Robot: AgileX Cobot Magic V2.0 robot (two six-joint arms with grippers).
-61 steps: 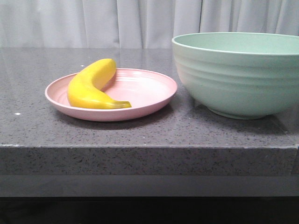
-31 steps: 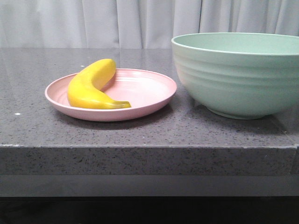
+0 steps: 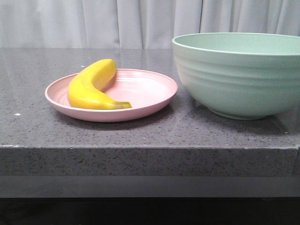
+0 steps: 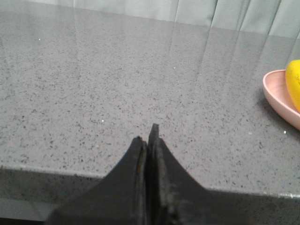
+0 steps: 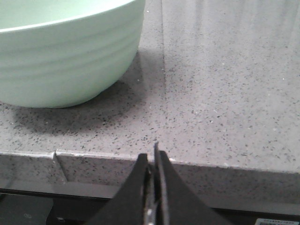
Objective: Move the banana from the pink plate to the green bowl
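No readable text, label, brand, number or sign anywhere. Small pale sticker-like strip (image 5: 276, 221) at lower corner of right wrist view, below counter edge: marks too small and cropped to read. Banana (image 3: 92, 85), pink plate (image 3: 150, 101), green bowl (image 3: 239, 77): plain surfaces, unprinted on sides shown. Speckled grey counter (image 3: 140, 136) and curtain (image 3: 117, 23) behind: unmarked.

Both pincers, left pincer (image 4: 149, 140) & right pincer (image 5: 152, 161), matte black w/ tapered, scuffed fingers, pale wear along inner edges.
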